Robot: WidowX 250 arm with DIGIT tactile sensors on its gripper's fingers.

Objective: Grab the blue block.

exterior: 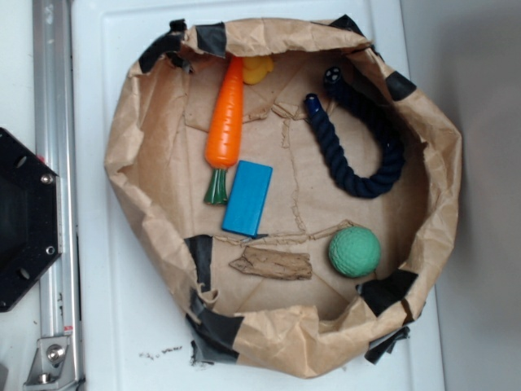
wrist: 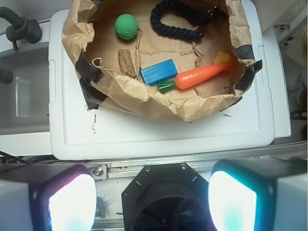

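Pre-approach — gripper [wrist: 151,202] spread wide, probably empty, well short of blue block [wrist: 159,71] — needs descent beside carrot [wrist: 199,75].

A crumpled brown paper nest [exterior: 138,155] patched with black tape sits on a white plastic lid [exterior: 106,326]. Inside it, an orange toy carrot [exterior: 225,122] with a green stem lies upright in the upper left of the exterior view, its tip beside a small yellow piece [exterior: 259,70]. A dark navy rope [exterior: 358,155] curls in the upper right. A green ball [exterior: 355,251] rests at lower right, and a scrap of wood [exterior: 271,264] lies to its left. A metal rail [exterior: 50,98] runs down the left edge.
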